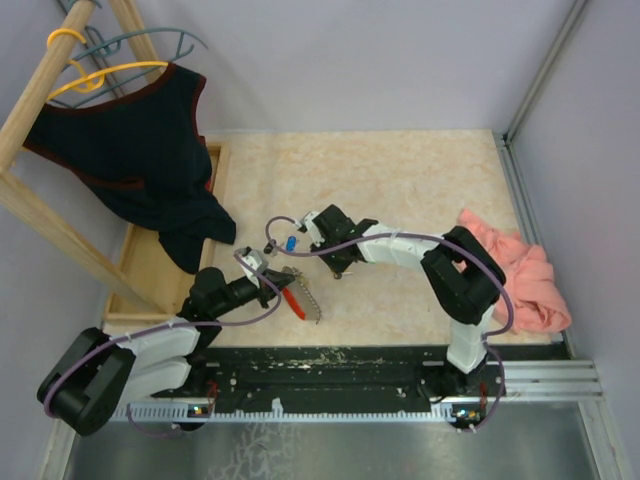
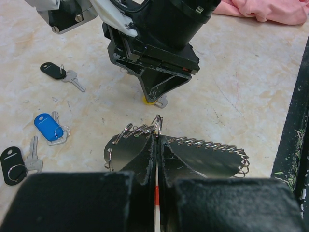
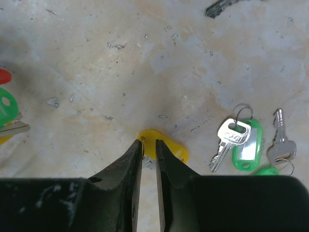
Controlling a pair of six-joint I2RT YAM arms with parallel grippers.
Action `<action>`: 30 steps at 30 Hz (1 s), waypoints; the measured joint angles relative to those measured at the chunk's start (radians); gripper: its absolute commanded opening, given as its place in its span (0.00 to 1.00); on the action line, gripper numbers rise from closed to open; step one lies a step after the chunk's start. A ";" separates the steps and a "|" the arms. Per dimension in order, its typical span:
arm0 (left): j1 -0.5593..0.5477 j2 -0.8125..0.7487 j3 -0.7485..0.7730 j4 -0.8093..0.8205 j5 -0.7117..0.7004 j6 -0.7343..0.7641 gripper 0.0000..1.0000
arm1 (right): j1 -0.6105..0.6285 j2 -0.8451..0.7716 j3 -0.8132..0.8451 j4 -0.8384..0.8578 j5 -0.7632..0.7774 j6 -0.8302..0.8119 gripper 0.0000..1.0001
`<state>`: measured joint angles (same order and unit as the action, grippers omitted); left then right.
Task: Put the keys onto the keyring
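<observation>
My left gripper [image 1: 272, 283] [image 2: 158, 137] is shut on the keyring [image 1: 300, 300], whose grey strip [image 2: 207, 157] with several wire rings stands up just past the fingertips; a red sliver shows between the fingers. My right gripper [image 3: 149, 143] [image 1: 340, 270] points down at the table, its jaws a narrow gap apart astride one end of a yellow key [image 3: 169, 146] [image 2: 152, 100] that lies flat. Other keys lie loose: a blue one [image 2: 47, 126], two black ones [image 2: 53, 71] [image 2: 10, 162] and some green ones [image 3: 246, 145].
A pink cloth [image 1: 520, 275] lies bunched at the right edge. A dark garment [image 1: 140, 150] hangs from a wooden rack at the back left over a wooden tray [image 1: 160, 260]. Red and green keys [image 3: 5, 104] sit at the left edge of the right wrist view.
</observation>
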<state>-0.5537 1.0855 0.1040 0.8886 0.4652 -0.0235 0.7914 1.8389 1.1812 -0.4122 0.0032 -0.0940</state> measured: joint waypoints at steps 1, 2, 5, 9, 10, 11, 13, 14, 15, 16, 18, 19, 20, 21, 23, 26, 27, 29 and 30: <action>0.000 0.000 0.000 0.000 0.000 0.000 0.00 | 0.003 -0.002 0.000 0.002 0.000 0.000 0.23; 0.000 0.000 0.000 0.000 0.000 0.000 0.00 | 0.005 -0.005 -0.003 0.008 0.000 0.001 0.25; 0.000 0.000 0.000 0.000 0.000 0.000 0.00 | 0.007 -0.049 -0.037 0.038 0.003 0.009 0.27; 0.000 0.000 0.000 0.000 0.001 0.000 0.00 | 0.007 -0.177 -0.137 0.114 0.008 0.036 0.29; 0.000 0.000 0.000 0.000 0.001 0.000 0.00 | 0.007 -0.207 -0.163 0.137 0.009 0.044 0.29; 0.000 0.000 0.000 0.000 0.001 0.000 0.00 | 0.007 -0.238 -0.195 0.171 0.010 0.054 0.30; 0.000 0.000 0.000 0.000 0.001 0.000 0.00 | 0.007 -0.282 -0.254 0.239 0.011 0.072 0.30; 0.000 0.000 0.000 0.000 0.001 0.000 0.00 | 0.007 -0.291 -0.270 0.257 0.011 0.077 0.31; 0.000 0.000 0.000 0.000 0.001 0.000 0.00 | 0.007 -0.307 -0.307 0.303 0.011 0.086 0.31; 0.000 0.000 0.000 0.000 0.001 -0.001 0.00 | 0.007 -0.316 -0.338 0.338 0.011 0.093 0.31; 0.000 0.000 0.000 0.000 0.001 -0.001 0.00 | 0.007 -0.327 -0.389 0.395 0.011 0.104 0.31; 0.000 0.000 0.000 0.001 0.001 -0.001 0.00 | 0.007 -0.329 -0.413 0.425 0.011 0.111 0.31; 0.000 0.000 0.000 0.001 0.001 -0.001 0.00 | 0.007 -0.331 -0.440 0.461 0.010 0.118 0.31; 0.000 0.000 0.000 0.001 0.001 -0.002 0.00 | 0.007 -0.333 -0.460 0.491 0.011 0.124 0.31; 0.000 0.000 0.000 0.001 0.001 -0.002 0.00 | 0.007 -0.335 -0.504 0.569 0.011 0.137 0.31; 0.000 0.000 0.000 0.001 0.000 -0.002 0.00 | 0.012 -0.335 -0.555 0.670 0.017 0.151 0.30; 0.000 0.000 0.000 0.001 0.000 -0.002 0.00 | 0.013 -0.335 -0.567 0.698 0.019 0.155 0.29; 0.000 0.000 0.000 0.001 0.000 -0.002 0.00 | 0.016 -0.335 -0.586 0.743 0.029 0.164 0.28; 0.000 0.000 0.000 0.001 0.000 -0.002 0.00 | 0.018 -0.335 -0.592 0.766 0.036 0.168 0.28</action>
<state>-0.5537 1.0855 0.1040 0.8898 0.4656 -0.0254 0.8097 1.5043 0.5888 0.3534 0.0395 0.0742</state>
